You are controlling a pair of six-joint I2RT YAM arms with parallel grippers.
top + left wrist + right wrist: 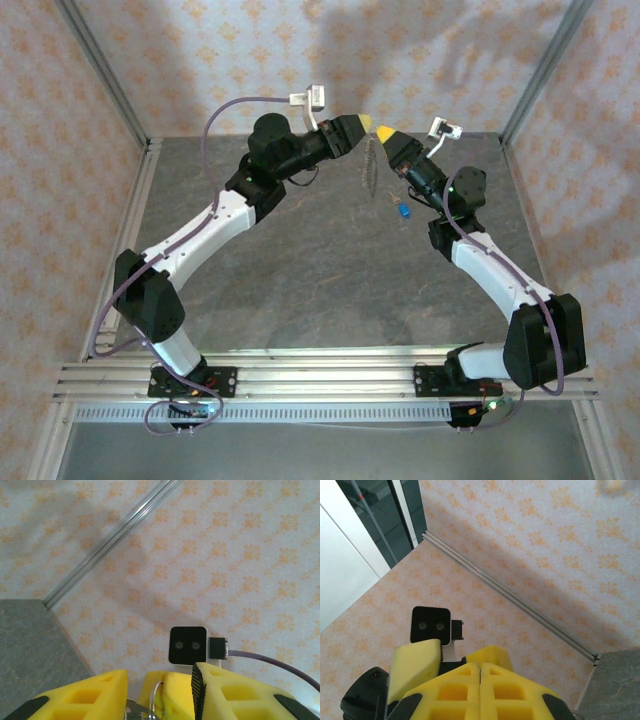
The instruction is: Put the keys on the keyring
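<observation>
Keyring [154,698] mostly cut off between parted left fingers [80,697]; right fingers [510,680] pressed together

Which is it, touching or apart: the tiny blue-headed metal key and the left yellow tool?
Apart. The top view shows the blue-headed key well clear of the left tool.

Item one: thin pale grey oval keyring [372,165], hanging edge-on and roughly upright in the air between my left gripper [363,124] and my right gripper [385,133]. Which of them holds it I cannot tell. Item two: tiny key with bright blue plastic head [403,211], lying flat on the grey table [300,260], near the loop's lower end and apart from it.
</observation>
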